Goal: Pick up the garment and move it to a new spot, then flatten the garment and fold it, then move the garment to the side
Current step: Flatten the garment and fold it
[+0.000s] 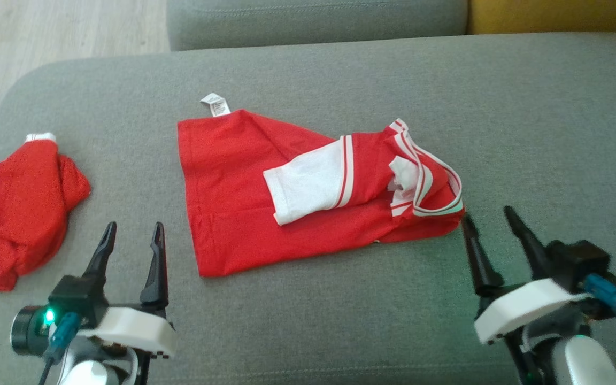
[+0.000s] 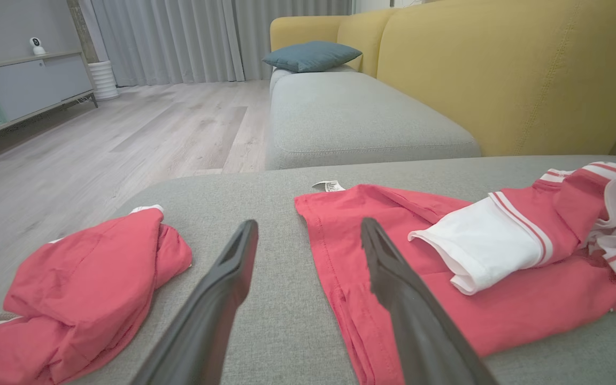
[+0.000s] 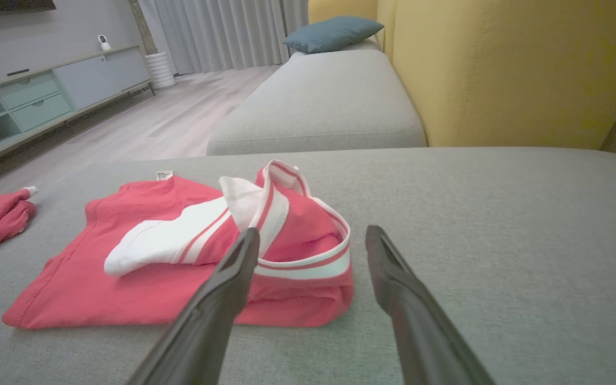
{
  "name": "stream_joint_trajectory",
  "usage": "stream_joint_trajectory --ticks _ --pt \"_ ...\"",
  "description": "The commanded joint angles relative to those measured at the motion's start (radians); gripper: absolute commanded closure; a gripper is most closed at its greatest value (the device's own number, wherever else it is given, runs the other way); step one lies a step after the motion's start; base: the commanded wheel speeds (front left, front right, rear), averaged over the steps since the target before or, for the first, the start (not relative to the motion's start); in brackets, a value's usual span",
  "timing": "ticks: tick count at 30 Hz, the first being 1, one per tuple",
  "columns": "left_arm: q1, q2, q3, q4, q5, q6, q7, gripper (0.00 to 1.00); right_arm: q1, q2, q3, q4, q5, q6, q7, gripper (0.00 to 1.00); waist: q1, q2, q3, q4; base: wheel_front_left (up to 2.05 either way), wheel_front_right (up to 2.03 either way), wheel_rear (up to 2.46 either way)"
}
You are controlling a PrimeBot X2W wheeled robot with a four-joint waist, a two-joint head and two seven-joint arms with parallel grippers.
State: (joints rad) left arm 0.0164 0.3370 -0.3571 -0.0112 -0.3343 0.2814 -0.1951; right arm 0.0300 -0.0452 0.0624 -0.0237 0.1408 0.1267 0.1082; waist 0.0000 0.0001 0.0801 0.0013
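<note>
Garment [image 1: 233,203]: a red T-shirt with white trim, lying about the middle of the grey sofa seat [image 1: 340,80], closer to the far edge than to the near one.
Lay of the garment: partly flattened. The hem end points to the seat's left edge and lies smooth, while the collar end points right and is bunched up.
White sleeve [image 1: 308,184]: folded across the red body, its cuff toward the hem end; a red stripe and a white band cross it where it meets the red cloth.
Neckline [image 1: 431,182]: a white ribbed band with a red stripe, standing up in an open loop with white cloth rumpled inside it.
Care label [image 1: 215,104]: small and white, sticking out from the far hem corner onto the bare seat.
Left end effector [image 1: 134,227]: fingers spread wide, gripping nothing. It hovers over bare seat by the near edge, just left of the garment's hem.
Right end effector [image 1: 487,214]: also spread wide and empty. Its left fingertip is just beside the bunched collar corner — whether it touches the cloth cannot be told.
Second red garment [image 1: 14,214]: a crumpled heap at the seat's left edge, well apart from the T-shirt.
Surroundings: a yellow backrest [image 2: 500,69] beyond the far edge, a blue pillow [image 2: 310,55] on the further seat, and wood floor [image 1: 46,27] to the left.
</note>
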Motion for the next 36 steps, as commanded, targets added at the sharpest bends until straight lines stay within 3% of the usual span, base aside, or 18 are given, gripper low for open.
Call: stream_joint_trajectory --ticks 1,12,17,18,19,24,29,36 --pt "-0.049 0.021 0.034 -0.037 0.006 0.003 -0.006 0.00 -0.048 -0.005 0.031 -0.030 -0.003 0.004 0.003 0.00 0.0000 -0.0001 0.006 0.005 0.00 0.00 0.00" --pt "-0.126 -0.003 0.013 -0.023 0.016 -0.011 -0.031 0.00 -0.248 -0.005 0.119 0.165 -0.015 0.004 0.073 0.00 0.0000 -0.0001 0.093 0.068 0.00 0.00 0.00" --pt "-0.159 -0.019 0.002 0.002 0.017 -0.025 -0.043 0.00 -0.312 -0.005 0.092 0.263 -0.056 0.004 0.155 0.00 0.0000 -0.0001 0.120 0.095 0.00 0.00 0.00" --pt "-0.165 -0.022 0.001 0.009 0.016 -0.028 -0.046 0.00 -0.318 -0.005 0.085 0.271 -0.057 0.004 0.166 0.67 0.0000 -0.0001 0.121 0.099 0.00 0.00 0.00" --pt "-0.169 -0.026 0.000 0.015 0.015 -0.031 -0.048 0.00 -0.321 -0.005 0.079 0.275 -0.054 0.004 0.172 1.00 0.0000 -0.0001 0.122 0.102 0.00 0.00 0.00" --pt "-0.178 -0.038 -0.003 0.037 0.015 -0.036 -0.056 0.00 -0.320 -0.005 0.024 0.245 -0.032 0.004 0.146 1.00 0.0000 -0.0001 0.120 0.109 0.00 0.00 0.00" --pt "-0.175 -0.040 0.002 0.046 0.015 -0.037 -0.061 0.00 -0.298 -0.005 -0.093 0.223 -0.006 0.004 0.124 1.00 0.0000 -0.0001 0.109 0.097 0.00 0.00 0.00" --pt "-0.176 -0.039 0.002 0.044 0.015 -0.042 -0.063 0.00 -0.282 -0.005 -0.253 0.311 0.061 0.004 0.128 1.00 0.0000 -0.0001 0.104 0.079 0.00 0.00 0.00"
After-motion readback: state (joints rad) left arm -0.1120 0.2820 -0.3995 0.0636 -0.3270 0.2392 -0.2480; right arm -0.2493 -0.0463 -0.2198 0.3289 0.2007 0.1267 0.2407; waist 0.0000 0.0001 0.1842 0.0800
